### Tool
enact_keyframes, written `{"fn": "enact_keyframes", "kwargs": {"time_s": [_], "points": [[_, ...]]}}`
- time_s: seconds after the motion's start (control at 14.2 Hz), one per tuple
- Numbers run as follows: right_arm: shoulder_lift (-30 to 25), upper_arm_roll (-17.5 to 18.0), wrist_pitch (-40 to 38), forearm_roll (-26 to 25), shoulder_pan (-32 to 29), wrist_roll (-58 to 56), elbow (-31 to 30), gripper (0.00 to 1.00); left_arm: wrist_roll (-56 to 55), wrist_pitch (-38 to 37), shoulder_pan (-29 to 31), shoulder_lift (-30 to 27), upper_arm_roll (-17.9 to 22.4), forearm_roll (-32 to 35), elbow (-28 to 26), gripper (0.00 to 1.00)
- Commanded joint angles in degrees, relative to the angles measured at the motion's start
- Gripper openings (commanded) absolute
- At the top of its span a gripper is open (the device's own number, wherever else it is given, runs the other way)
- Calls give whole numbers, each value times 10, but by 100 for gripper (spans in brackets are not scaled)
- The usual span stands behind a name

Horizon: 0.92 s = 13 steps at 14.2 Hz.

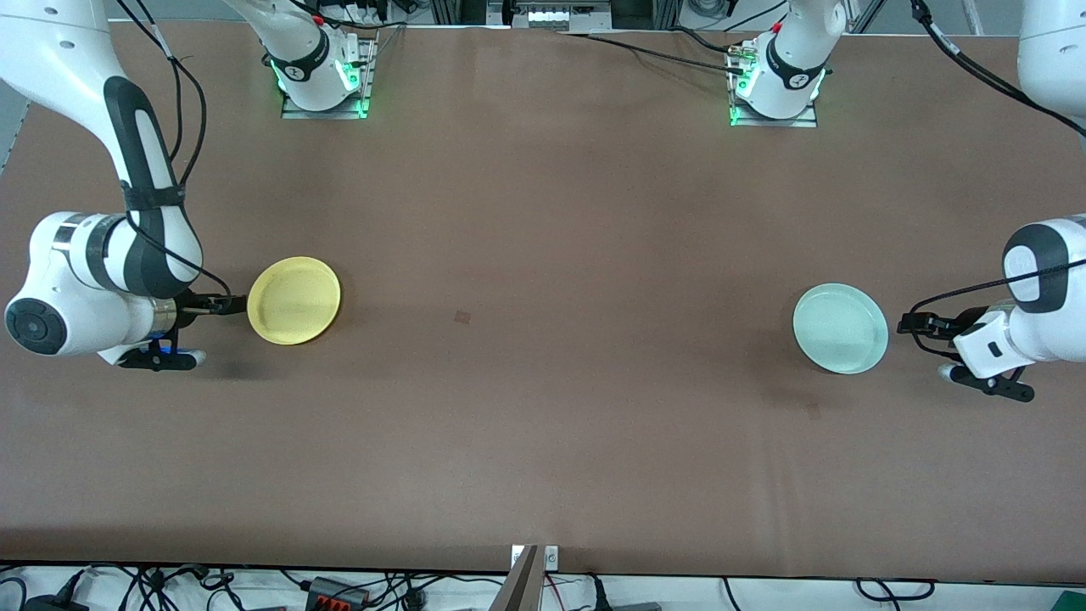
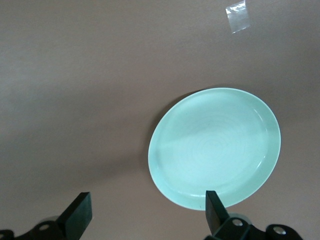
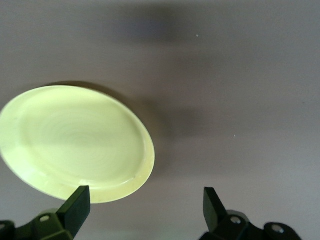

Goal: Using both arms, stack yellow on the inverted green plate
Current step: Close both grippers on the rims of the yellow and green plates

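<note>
On worktop [image 1: 543,407]: yellow [image 1: 294,300] and green plate [image 1: 840,327] rim-up, well apart | right claw [image 1: 227,303] spread at yellow's rim | left claw [image 1: 912,323] spread beside green plate

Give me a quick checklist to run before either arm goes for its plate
1. Left gripper open: ok, its fingers stand apart beside the green plate.
2. Right gripper open: ok, fingers apart at the rim of the yellow plate.
3. Plates not yet held: ok, both lie flat on the table, well apart, each at its own arm's end.
4. Green plate inverted: not ok, its hollow faces up.
5. Rim lined up between the fingers: ok for both; in each wrist view the plate's side rim sits about midway between them.
6. Table between the plates free for stacking: ok, only a small dark mark.
</note>
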Motion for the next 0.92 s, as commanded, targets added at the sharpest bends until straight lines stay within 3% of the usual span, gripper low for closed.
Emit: {"fn": "enact_keyframes", "kwargs": {"time_s": [0.0,0.21,0.49,0.64,0.78,0.85], "points": [[18,4,16,31,-13,-1,4,100,71,5,6,14,-8,-17,6,100],[43,4,48,33,-14,-1,3,100,83,7,18,41,-8,-19,6,87],[66,5,48,37,-16,-2,2,100,84,22,16,57,-11,-20,6,84],[67,6,42,37,-16,-4,1,98,109,24,18,66,-12,-20,5,65],[69,6,39,37,-17,-6,-2,84,129,41,16,73,-12,-28,5,53],[69,6,38,37,-17,-8,-2,76,134,48,15,80,-12,-28,5,52]]}}
